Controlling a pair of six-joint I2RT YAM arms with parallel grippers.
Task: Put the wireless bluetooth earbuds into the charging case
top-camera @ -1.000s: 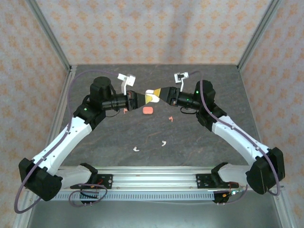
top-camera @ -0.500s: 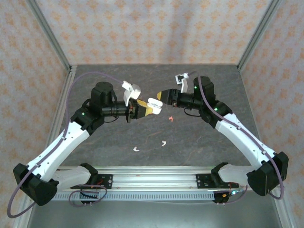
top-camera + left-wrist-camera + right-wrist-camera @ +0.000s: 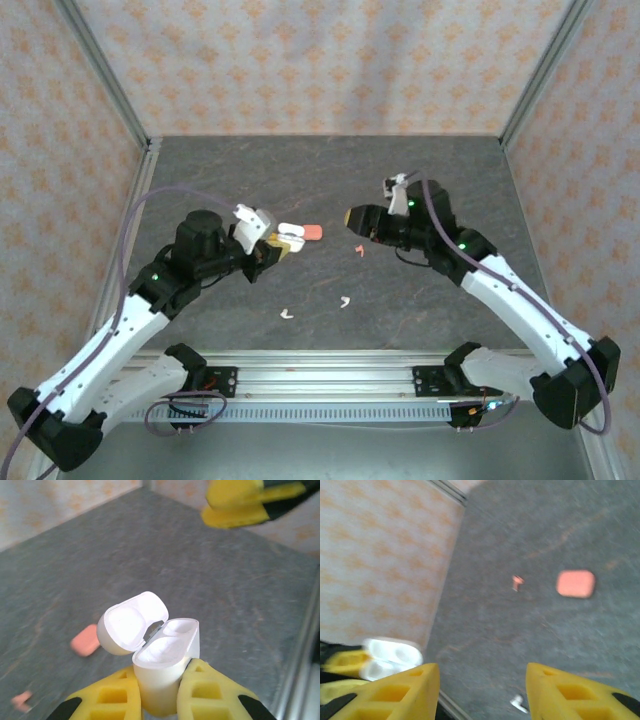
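Observation:
My left gripper point(image 3: 162, 674) is shut on the body of a white charging case point(image 3: 165, 666), held above the table with its lid point(image 3: 133, 623) flipped open and both wells empty. From above, that left gripper point(image 3: 271, 249) and white case point(image 3: 291, 236) sit left of centre. My right gripper point(image 3: 349, 215) hangs open a short way to the right, nothing between its fingers point(image 3: 395, 695). One coral earbud point(image 3: 358, 249) lies below it. Two white earbuds point(image 3: 286, 314) point(image 3: 345, 300) lie nearer the front. In the right wrist view I see a white earbud point(image 3: 519, 704) and a coral earbud point(image 3: 518, 582).
A shut coral case point(image 3: 312, 231) lies on the dark table just past the white case, and also appears as the coral case point(image 3: 575, 583) point(image 3: 85, 640). Patterned walls with metal posts enclose the table; a metal rail point(image 3: 320, 365) runs along the near edge.
The grippers met at the white case a second ago; now they are apart. My left arm has pulled back left and nearer with the case, lid open. My right gripper has withdrawn to the right.

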